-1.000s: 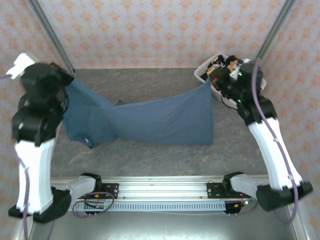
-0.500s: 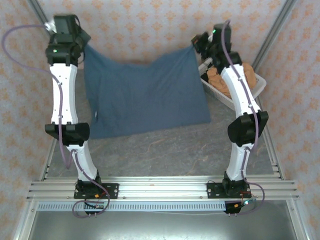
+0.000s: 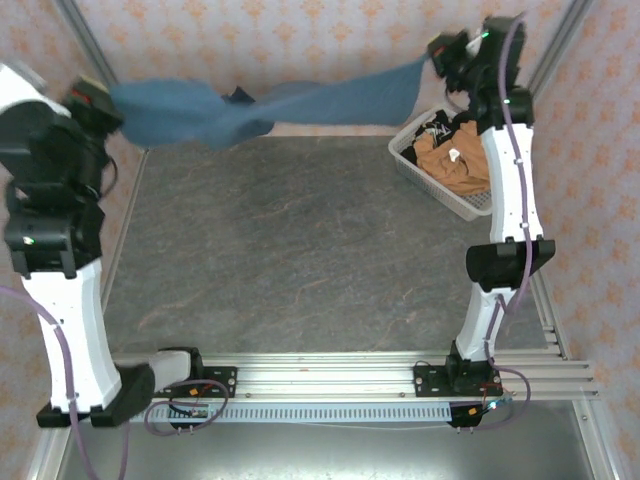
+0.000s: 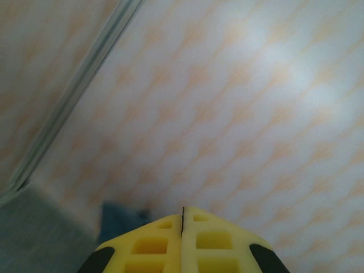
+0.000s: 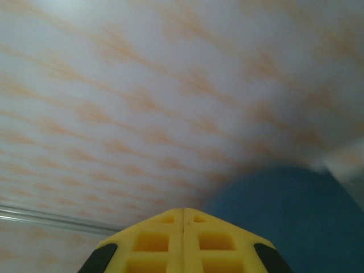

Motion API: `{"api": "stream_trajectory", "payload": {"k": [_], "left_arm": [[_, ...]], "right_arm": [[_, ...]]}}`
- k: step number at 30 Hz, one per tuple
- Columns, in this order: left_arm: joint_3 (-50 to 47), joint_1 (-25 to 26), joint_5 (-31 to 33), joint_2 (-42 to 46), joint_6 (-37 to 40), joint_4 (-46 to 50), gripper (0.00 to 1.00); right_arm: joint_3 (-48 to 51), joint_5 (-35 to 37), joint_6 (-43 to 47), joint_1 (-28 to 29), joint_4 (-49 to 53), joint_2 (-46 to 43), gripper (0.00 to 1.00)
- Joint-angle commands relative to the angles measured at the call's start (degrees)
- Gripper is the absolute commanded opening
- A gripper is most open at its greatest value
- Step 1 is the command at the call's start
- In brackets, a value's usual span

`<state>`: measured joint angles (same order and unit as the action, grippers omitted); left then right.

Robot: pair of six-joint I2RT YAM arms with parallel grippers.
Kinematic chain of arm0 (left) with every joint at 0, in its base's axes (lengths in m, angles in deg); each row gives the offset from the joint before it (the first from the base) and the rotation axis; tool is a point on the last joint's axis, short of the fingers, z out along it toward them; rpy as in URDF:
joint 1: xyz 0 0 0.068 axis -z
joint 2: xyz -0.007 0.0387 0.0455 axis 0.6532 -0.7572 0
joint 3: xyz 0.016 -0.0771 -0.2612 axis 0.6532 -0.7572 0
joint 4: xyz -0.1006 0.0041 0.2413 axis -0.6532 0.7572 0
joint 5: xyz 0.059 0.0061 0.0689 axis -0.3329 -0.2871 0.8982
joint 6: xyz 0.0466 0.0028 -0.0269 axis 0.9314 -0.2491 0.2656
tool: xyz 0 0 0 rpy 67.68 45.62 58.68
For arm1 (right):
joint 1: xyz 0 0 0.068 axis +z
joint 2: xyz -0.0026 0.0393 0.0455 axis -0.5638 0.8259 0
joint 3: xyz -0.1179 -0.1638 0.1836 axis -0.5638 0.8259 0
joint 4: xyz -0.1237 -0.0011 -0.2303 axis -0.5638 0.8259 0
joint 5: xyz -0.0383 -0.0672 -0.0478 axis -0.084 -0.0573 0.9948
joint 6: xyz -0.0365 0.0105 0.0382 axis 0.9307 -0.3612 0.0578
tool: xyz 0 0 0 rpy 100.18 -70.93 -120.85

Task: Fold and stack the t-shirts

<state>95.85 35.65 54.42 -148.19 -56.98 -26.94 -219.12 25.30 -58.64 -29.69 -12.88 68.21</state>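
- The slate-blue t-shirt (image 3: 300, 100) hangs in the air as a stretched, twisted band. It clears the surface (image 3: 300, 240) entirely and runs leftward from a spot past the far corner of the basket (image 3: 404, 160).
- The right fingers (image 3: 440, 50) pinch the end of the band nearest the basket. That arm reaches up beside the basket's right side.
- In the right wrist view the right fingers (image 5: 186, 216) are pressed flat together with only a thin seam between them. Blue cloth spreads just to their right, and the patterned wall (image 5: 142, 85) lies behind.
- The left fingers (image 3: 100, 103) clamp the other end of the shirt, well apart from the basket at the far left of the surface. They are blurred in the top view.
- In the left wrist view the left fingers (image 4: 186, 216) are likewise closed seam to seam, with a scrap of blue cloth showing just below and to their left.
- The cloth bunches and thickens toward the end far from the basket, with a dark fold near the middle of the span.
- An orange-tan t-shirt (image 3: 445, 165) lies crumpled inside the basket with a white tag (image 3: 455, 156) on top of it.
- Darker t-shirts (image 3: 437, 127) sit at the basket's far end, touching the orange-tan one.
- The basket rests at the far right corner of the surface.
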Motion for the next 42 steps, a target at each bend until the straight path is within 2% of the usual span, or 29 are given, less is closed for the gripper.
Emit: {"api": "stream_trajectory", "payload": {"k": [1, 3, 6, 8, 11, 14, 18, 22, 26, 34, 36, 39, 42], "left_arm": [[-21.2, 0.0, 3.6, 5.4, -2.2, 4.7, 0.0], [-33.3, 0.1, 2.5, 10.4, -3.2, 7.2, 0.0], [-49.6, 0.6, -3.6, 15.9, -7.4, 7.0, 0.0], [-60.3, 1.9, -7.1, 18.8, -11.6, 5.0, 0.0], [-72.1, 4.5, -8.7, 21.8, -18.4, 4.0, 0.0], [-78.1, 8.4, -9.3, 25.1, -25.1, 4.8, 0.0], [-78.5, 14.2, -7.4, 30.4, -30.9, 8.8, 0.0], [-77.0, 16.3, -9.2, 31.1, -33.4, 11.4, 0.0], [-75.0, 19.0, -9.0, 30.7, -35.7, 14.8, 0.0], [-73.5, 24.5, -11.2, 29.5, -39.9, 20.9, 0.0], [-71.6, 26.0, -8.9, 29.2, -40.5, 26.6, 0.0], [-67.6, 27.3, -1.4, 29.1, -40.0, 35.6, 0.0], [-65.9, 27.4, 2.9, 29.8, -40.0, 39.5, 0.0]], "right_arm": [[22.6, -2.4, 3.8, 2.2, 3.3, -5.3, 0.0], [41.1, -2.1, 1.6, 3.4, -5.0, -10.6, 0.0], [59.7, -0.9, 0.4, 5.3, -11.3, -14.1, 0.0], [67.6, -0.2, 0.2, 6.5, -13.5, -14.7, 0.0], [75.1, 1.5, 0.9, 8.3, -13.3, -14.4, 0.0], [79.9, 5.2, 1.4, 9.5, -9.3, -16.1, 0.0], [87.6, 11.8, -0.9, 9.8, -3.7, -24.9, 0.0], [93.7, 17.5, -1.7, 9.8, 0.6, -35.8, 0.0], [94.9, 22.5, 0.0, 9.8, 6.0, -40.4, 0.0], [94.0, 24.7, 2.3, 9.8, 6.9, -37.0, 0.0], [93.6, 25.0, 2.2, 9.8, 6.6, -36.0, 0.0], [92.9, 25.0, 2.2, 9.8, 6.4, -34.9, 0.0], [92.4, 26.4, 2.3, 9.7, 7.6, -34.7, 0.0]]}}
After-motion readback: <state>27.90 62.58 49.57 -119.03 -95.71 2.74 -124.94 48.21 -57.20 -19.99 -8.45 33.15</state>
